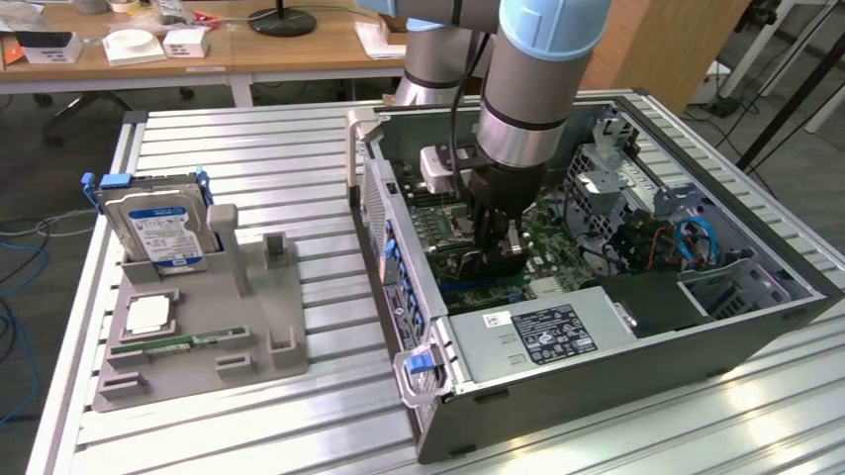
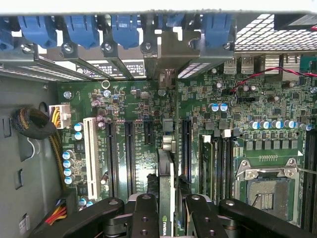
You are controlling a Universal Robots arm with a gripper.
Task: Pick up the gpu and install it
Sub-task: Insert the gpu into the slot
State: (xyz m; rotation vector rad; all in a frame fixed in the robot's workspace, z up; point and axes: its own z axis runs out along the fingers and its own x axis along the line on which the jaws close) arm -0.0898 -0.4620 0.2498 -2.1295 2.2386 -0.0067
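Observation:
The gpu point(image 2: 166, 171) is seen edge-on in the wrist view, a thin dark card standing upright over the green motherboard point(image 2: 133, 163). Its silver end bracket point(image 2: 168, 54) reaches up to the case's rear slot openings. My gripper point(image 2: 167, 218) is shut on the card, one black finger point(image 2: 145, 213) on each side of it. In the exterior view the gripper point(image 1: 494, 237) is lowered deep into the open computer case point(image 1: 396, 198), with the dark gpu point(image 1: 478, 265) under it, down at the board among the expansion slots.
A grey holder point(image 1: 198, 336) on the table at the exterior view's left carries a hard drive point(image 1: 156, 226) and a green memory stick point(image 1: 178, 342). Inside the case are the power supply point(image 1: 548, 332), drive cages point(image 1: 620, 178), blue slot latches point(image 2: 81, 27) and the CPU socket point(image 2: 265, 191).

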